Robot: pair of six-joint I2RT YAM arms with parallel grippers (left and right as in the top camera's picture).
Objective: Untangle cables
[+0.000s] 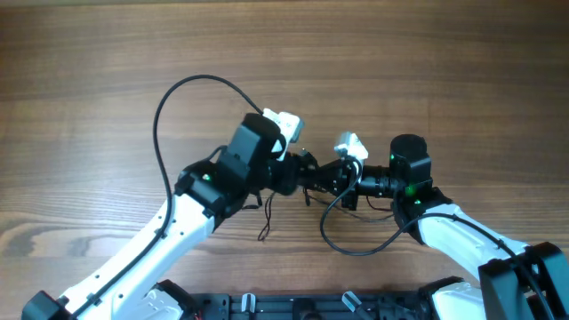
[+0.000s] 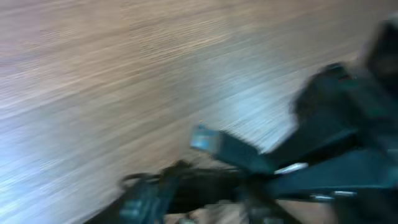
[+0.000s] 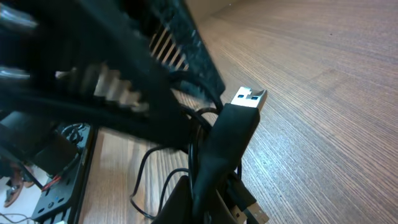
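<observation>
Over the table point(image 1: 89, 89) centre, clamps the USB cable point(image 3: 235, 132) in the right gripper point(image 1: 334, 178); the left gripper point(image 1: 307, 171) is about half open.

We take this for a robotics lab or test rig: a plain wood-grain surface point(image 1: 400, 53) carries a left arm point(image 1: 133, 258) and a right arm point(image 1: 453, 236), both white and black, with a black rail point(image 1: 293, 307) and loose red wires point(image 3: 37, 180) at its near edge.

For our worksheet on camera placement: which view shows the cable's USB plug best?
Right wrist: the USB plug is sharp and close. Left wrist shows only a blurred plug shape; overhead, too small to tell.
</observation>
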